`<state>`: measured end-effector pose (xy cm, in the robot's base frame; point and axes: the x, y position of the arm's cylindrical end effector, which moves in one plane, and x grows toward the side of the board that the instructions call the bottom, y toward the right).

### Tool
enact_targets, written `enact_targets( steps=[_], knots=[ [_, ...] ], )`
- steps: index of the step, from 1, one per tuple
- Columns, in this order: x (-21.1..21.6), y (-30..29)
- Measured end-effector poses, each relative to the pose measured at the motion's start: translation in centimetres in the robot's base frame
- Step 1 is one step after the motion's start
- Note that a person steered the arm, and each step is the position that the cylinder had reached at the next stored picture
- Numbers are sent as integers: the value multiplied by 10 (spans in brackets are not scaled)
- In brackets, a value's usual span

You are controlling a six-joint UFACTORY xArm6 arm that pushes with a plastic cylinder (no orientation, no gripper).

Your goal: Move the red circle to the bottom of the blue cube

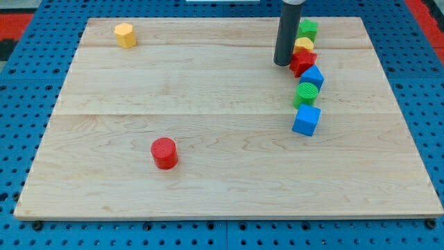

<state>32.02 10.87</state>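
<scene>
Yellow hexagon block (pixel 125 35) at view's top left, irrelevant. Red circle (pixel 164 153) alone at lower left of board (pixel 222 194). My tip (pixel 282 63) far off at view's top right, touching cluster beside red star (pixel 302 62). No jaws on rod, nothing clamped. Blue cube (pixel 306 120) at cluster's lower end. Best: swing tip round to circle's left, push rightward, stop below cube, avoid nudging cube.
</scene>
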Motion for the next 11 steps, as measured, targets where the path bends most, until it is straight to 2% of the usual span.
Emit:
enact_targets(
  steps=[2, 3, 4, 5, 6, 7, 8, 9, 11],
  knots=[
    [-6, 26],
    [-6, 3],
    [2, -131],
    [24, -235],
    [160, -242],
    [198, -220],
    [198, -256],
    [246, -293],
    [206, -137]
  ],
)
